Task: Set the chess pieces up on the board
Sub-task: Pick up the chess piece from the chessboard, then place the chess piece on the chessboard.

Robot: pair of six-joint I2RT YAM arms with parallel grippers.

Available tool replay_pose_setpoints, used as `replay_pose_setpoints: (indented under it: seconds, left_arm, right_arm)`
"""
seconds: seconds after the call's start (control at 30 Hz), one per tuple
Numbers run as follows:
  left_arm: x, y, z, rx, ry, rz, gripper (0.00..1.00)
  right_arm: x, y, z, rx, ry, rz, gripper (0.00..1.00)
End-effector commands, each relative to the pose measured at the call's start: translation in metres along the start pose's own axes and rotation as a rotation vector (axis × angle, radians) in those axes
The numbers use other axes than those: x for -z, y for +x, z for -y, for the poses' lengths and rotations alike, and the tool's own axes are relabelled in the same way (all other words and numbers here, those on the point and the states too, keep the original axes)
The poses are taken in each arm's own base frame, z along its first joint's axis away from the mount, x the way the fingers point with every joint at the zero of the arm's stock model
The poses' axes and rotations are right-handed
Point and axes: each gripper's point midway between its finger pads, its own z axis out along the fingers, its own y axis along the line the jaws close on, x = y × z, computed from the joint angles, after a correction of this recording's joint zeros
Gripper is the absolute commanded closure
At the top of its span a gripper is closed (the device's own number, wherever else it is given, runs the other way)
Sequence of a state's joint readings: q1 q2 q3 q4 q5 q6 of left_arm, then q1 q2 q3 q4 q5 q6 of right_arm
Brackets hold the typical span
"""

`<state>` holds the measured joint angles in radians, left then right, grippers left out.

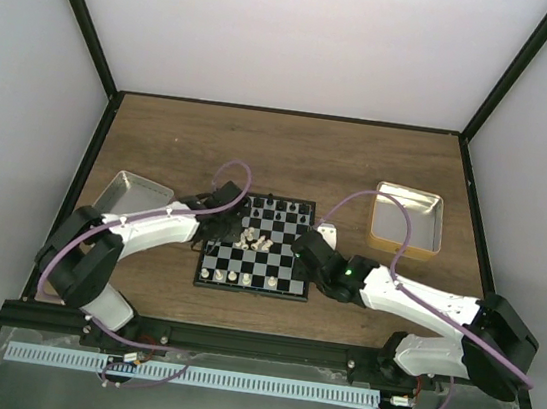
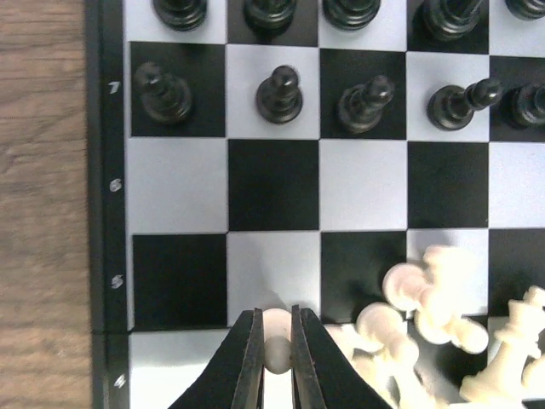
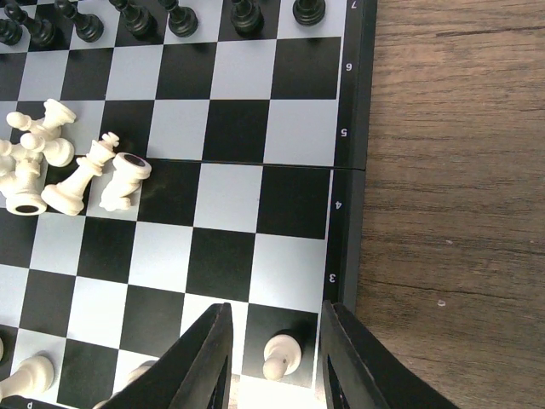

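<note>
The board (image 1: 252, 252) lies flat in the middle of the wooden table (image 1: 181, 142). Upright black pieces (image 2: 279, 92) fill its two far rows, and a few white pieces (image 1: 234, 276) stand along the near row. A heap of cream-white pieces (image 3: 51, 162) lies toppled around the board's middle, their long axes pointing every way. In the right wrist view, the crowned piece (image 3: 85, 175) lies on its side with its crown toward the upper right. The piece beside it (image 3: 123, 179) turns its hollow base to the camera. The left gripper (image 2: 275, 328) is pinched tight on a small pale pawn (image 2: 277, 349) at the heap's left margin, two files in from the board's left border (image 2: 106, 170). Two ranks of bare squares separate it from the black pawns, and plain wood lies beyond the border. The right gripper (image 3: 275, 308) has its jaws partly apart, straddling a standing white pawn (image 3: 281, 355) in the last file by the right border (image 3: 349, 170). There is a gap on each side, so it grips nothing, and open wood runs to its right. A silver tray (image 1: 134, 191) sits off the board's left, and a gold-rimmed tin (image 1: 408, 220) off its far right, both apart from the board.
</note>
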<state>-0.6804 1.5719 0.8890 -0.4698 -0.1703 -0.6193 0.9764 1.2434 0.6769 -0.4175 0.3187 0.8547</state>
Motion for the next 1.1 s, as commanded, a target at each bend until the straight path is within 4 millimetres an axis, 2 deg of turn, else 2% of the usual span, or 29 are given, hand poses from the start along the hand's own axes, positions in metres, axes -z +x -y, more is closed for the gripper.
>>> replay_pose_setpoints:
  seconds: [0.0, 0.27, 0.5, 0.87, 1.07]
  left_arm:
    - [0.017, 0.003, -0.017, -0.005, -0.031, 0.029, 0.91]
    - [0.035, 0.033, -0.036, 0.029, -0.027, -0.016, 0.9]
    - [0.044, 0.057, -0.037, 0.064, 0.015, -0.095, 0.89]
    - [0.04, 0.073, -0.042, 0.045, -0.008, -0.159, 0.89]
    - [0.039, 0.074, -0.037, 0.033, 0.016, -0.172, 0.88]
  right_arm:
    - [-0.001, -0.008, 0.004, -0.022, 0.02, 0.035, 0.69]
    - [-0.003, -0.009, 0.0, -0.018, 0.013, 0.034, 0.69]
    - [-0.006, -0.01, -0.002, -0.012, 0.014, 0.03, 0.69]
    - [-0.008, -0.008, -0.001, -0.01, 0.013, 0.028, 0.69]
    - [-0.009, -0.006, -0.002, -0.009, 0.009, 0.025, 0.69]
